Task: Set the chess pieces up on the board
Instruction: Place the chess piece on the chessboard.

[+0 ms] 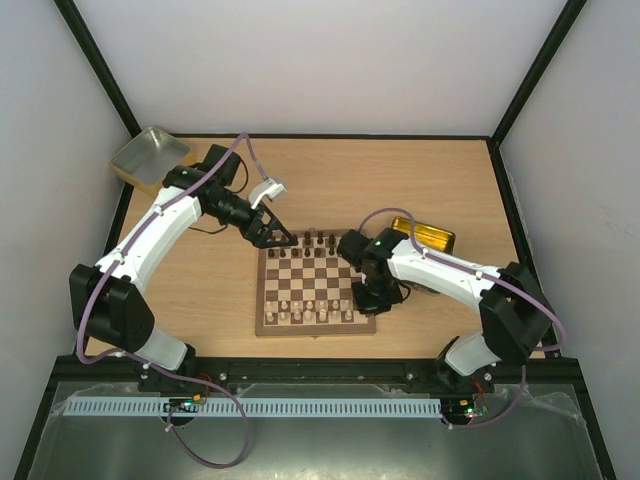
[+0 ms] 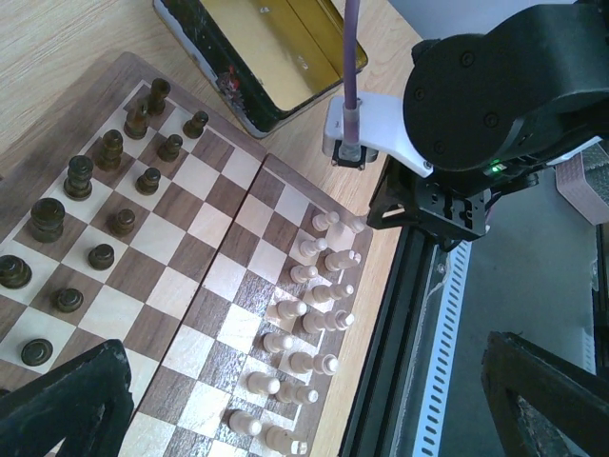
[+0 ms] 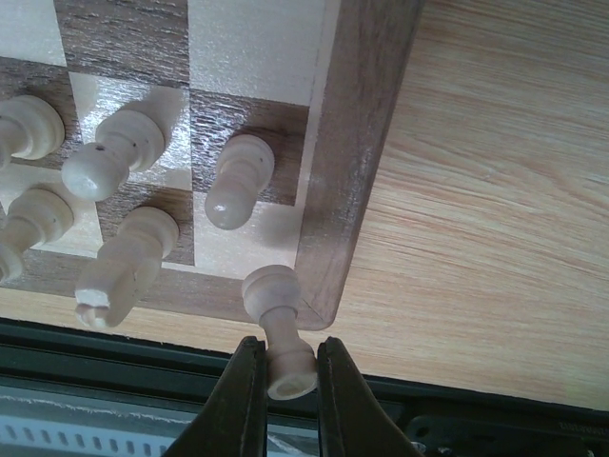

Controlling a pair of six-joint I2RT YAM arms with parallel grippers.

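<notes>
The board (image 1: 262,300) lies in the middle of the table. Dark chessmen stand along its far rows and cream-white chess pieces (image 1: 310,310) along its near rows. My right gripper (image 3: 285,360) is shut on one cream-white piece (image 3: 276,309). It holds the piece at the board's near right corner (image 3: 333,238), with the piece's lower end over the brown border. My left gripper (image 2: 304,347) is open and empty, above the board's far left part (image 1: 278,238). Its view looks across the board (image 2: 219,219) at the cream pieces (image 2: 304,314).
A gold tin (image 1: 430,236) lies right of the board, behind my right arm, and shows open in the left wrist view (image 2: 276,48). Another tin (image 1: 150,155) sits at the far left corner. Dark chessmen (image 2: 95,200) fill the far rows. The table's front rail (image 3: 428,419) is just in front of the held piece.
</notes>
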